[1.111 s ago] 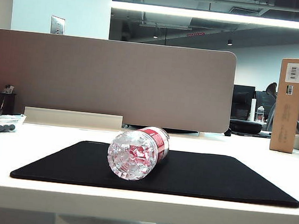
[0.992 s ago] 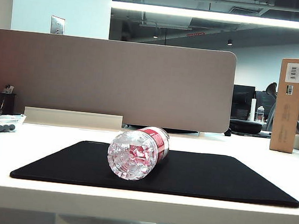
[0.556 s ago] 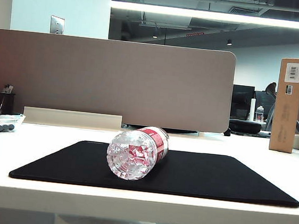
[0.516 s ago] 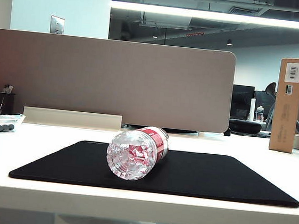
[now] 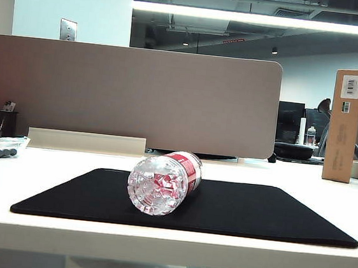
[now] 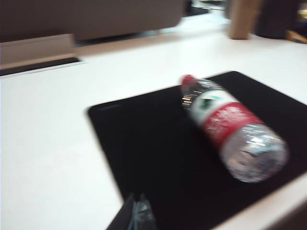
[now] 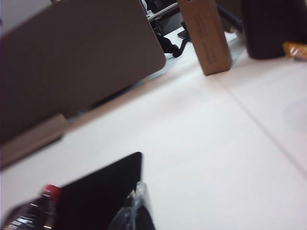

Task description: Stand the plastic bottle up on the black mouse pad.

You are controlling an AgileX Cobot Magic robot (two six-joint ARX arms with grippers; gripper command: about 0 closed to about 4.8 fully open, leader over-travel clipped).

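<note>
Lying on its side on the black mouse pad (image 5: 254, 212), left of the pad's middle: the plastic bottle (image 5: 164, 182), clear ribbed base toward the near edge, red cap pointing to the far side, red-and-white label around the far half of its body. Resting flat on a white table (image 5: 154, 243), the pad, its near edge close to the table's front.

Seen from the left wrist: left gripper (image 6: 135, 213) near the pad's near left corner, apart from the bottle, fingertips close together with nothing between them; blurred, so jaw state cannot be told for sure. Seen from the right wrist: right gripper (image 7: 136, 211) by the pad's right end, jaws clenched on nothing, bottle cap just visible beyond.

Farther back: a grey partition (image 5: 132, 94) along the table's far edge; at far right, a tall cardboard box (image 5: 345, 124) standing upright.
</note>
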